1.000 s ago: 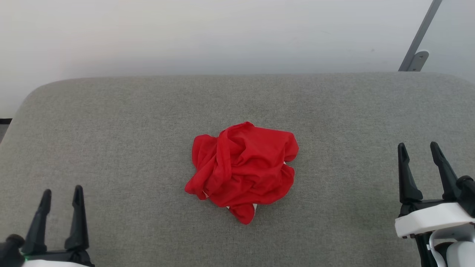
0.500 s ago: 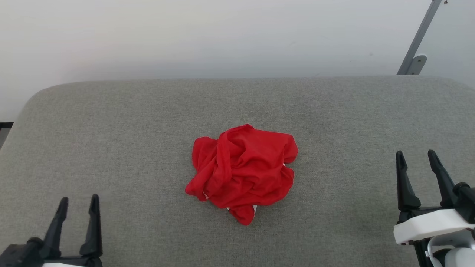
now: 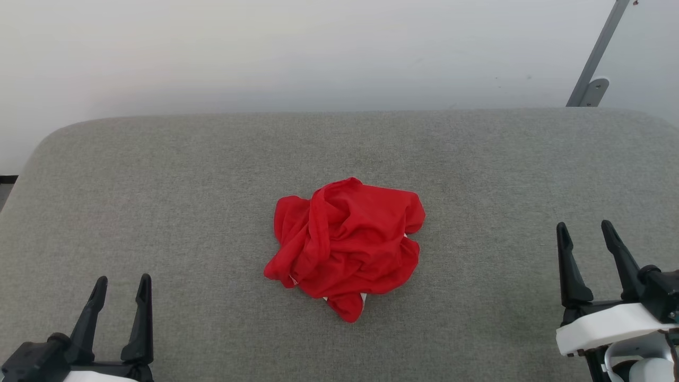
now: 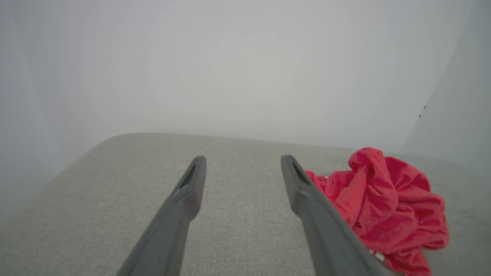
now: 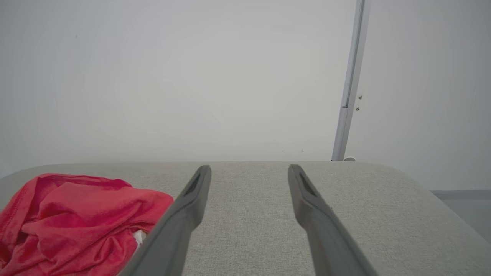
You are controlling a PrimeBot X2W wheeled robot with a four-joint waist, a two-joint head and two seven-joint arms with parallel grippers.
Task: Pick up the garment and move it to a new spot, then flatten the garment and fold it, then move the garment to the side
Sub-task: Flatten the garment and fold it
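The garment (image 3: 345, 246) is a red shirt crumpled into a heap in the middle of the grey cushioned surface (image 3: 185, 175), with small white bits peeking out at its near edge. My left gripper (image 3: 122, 284) stands open at the lower left, well clear of the heap. My right gripper (image 3: 583, 228) stands open at the lower right, also apart from it. The left wrist view has the garment (image 4: 383, 203) to the right of the open left gripper (image 4: 241, 161). In the right wrist view the garment (image 5: 76, 218) lies left of the open right gripper (image 5: 249, 168).
A pale wall (image 3: 318, 48) runs behind the surface's rounded far edge. A grey metal post with a bracket (image 3: 591, 87) stands at the back right. A strip of floor (image 5: 460, 199) shows past the right end of the surface.
My left gripper has moved right, toward the garment's side. My right gripper has dropped lower in the view and shifted slightly left. The head camera tilted a little. The garment lies unchanged.
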